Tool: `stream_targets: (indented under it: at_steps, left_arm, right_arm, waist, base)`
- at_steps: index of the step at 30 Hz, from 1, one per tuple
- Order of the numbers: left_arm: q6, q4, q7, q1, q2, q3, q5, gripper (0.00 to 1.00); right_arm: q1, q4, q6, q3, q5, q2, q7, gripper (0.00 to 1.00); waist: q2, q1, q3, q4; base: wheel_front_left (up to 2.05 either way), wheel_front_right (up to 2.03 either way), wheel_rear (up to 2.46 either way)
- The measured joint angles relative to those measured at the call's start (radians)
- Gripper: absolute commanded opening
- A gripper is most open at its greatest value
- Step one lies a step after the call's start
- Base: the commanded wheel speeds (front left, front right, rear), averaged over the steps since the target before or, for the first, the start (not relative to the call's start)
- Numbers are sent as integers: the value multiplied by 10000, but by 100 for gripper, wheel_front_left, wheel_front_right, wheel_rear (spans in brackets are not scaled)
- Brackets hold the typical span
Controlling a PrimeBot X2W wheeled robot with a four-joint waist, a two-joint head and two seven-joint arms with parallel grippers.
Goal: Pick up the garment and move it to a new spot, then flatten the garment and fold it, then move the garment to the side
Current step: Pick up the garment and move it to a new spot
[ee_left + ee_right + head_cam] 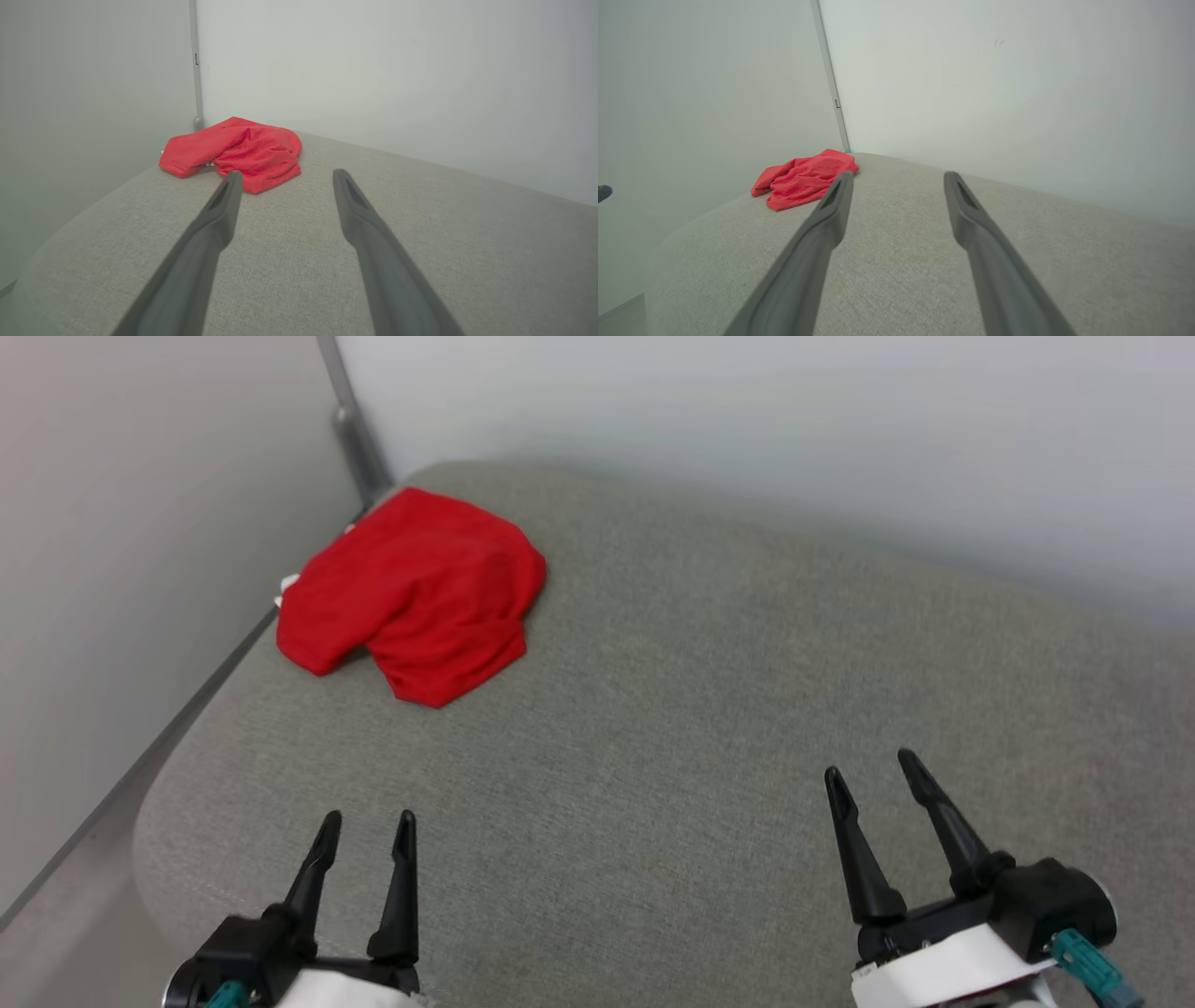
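The garment (pixel 411 597) is lying in a crumpled red heap at the far left corner of the grey cushion (pixel 672 728), right up by the metal post (pixel 355 439) where the two walls (pixel 766 420) are meeting. A sliver of white is peeking out at its left edge; no lettering is showing, so it is sitting bunched or face down, and I cannot tell which.

Both arms are hanging back at the near edge. The left gripper (pixel 369 819) is hovering with its two dark fingers spread and nothing between them, pointing roughly toward the heap but well apart from it. The right gripper (pixel 869 765) is doing the same on the other side, fingers parted and empty, farther from the garment, with bare cushion all around it.

So, by the look of it, we are sitting at the very start. Nothing is being held, the garment is neither flattened nor folded, and the whole run is waiting: the pick-up, the move to a new spot, the smoothing, the folds, the final shift aside. The left arm is looking like the nearer candidate for the first reach.
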Motion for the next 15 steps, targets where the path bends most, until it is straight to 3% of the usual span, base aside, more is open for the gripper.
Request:
stream_targets:
  at_steps: [5,9,12,15]
  left_arm:
    - [-2,878,0,-1314,1080,-706,-1195,100]
    - [0,1578,0,-2714,2569,-1371,-2268,100]
    - [-2,2238,341,-3791,3708,-2044,-3831,100]
    - [-2,2472,1009,-5049,4870,-2094,-5626,100]
  right_arm:
    - [-440,-441,0,-94,-646,4,0,100]
    - [-750,-725,0,-155,-1122,6,-2,100]
    - [-1011,-903,0,-186,-1415,6,-2,100]
    - [-1284,-1041,0,-167,-1898,6,0,100]
  waist:
    - [0,1,958,-232]
    - [0,1,1767,-493]
    - [0,1,2367,-719]
    - [0,2,2966,-970]
  base:
    - [0,0,0]
    - [0,0,0]
    - [0,0,0]
    - [0,0,0]
